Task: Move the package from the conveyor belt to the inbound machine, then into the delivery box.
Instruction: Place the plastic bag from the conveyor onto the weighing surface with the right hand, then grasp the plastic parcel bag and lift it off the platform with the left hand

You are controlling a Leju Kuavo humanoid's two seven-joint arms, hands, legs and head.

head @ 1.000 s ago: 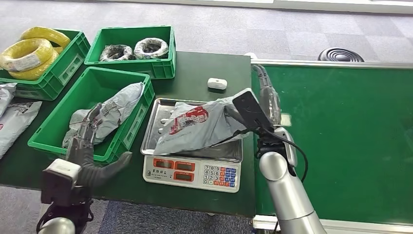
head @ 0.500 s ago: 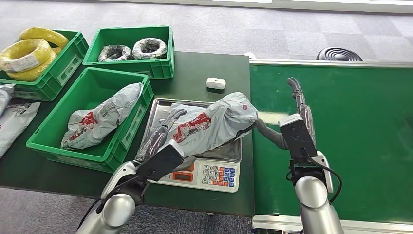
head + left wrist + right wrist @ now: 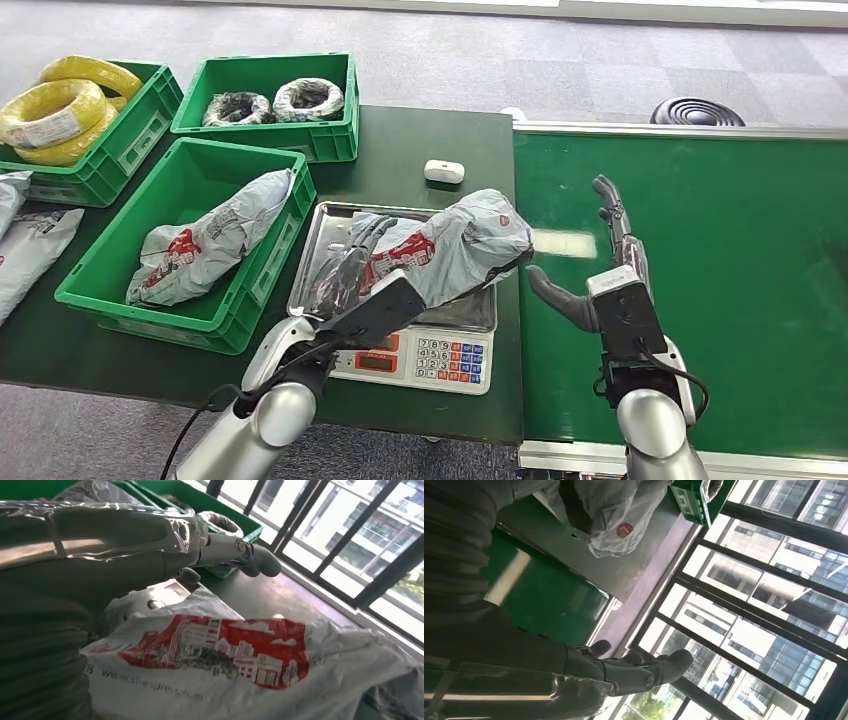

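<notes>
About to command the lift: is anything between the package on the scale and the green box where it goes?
Nothing visible blocks it. The package lies on the scale, and the green box stands right beside it, though another grey parcel already lies inside.

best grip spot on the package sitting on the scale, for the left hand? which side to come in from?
Probably the near-left end of the package. It lies slantwise across the scale, its far-right end overhanging toward the conveyor belt, and the left hand is already over the near-left end. Come down from above on the delivery box side and close across the soft bag's narrow width.
</notes>
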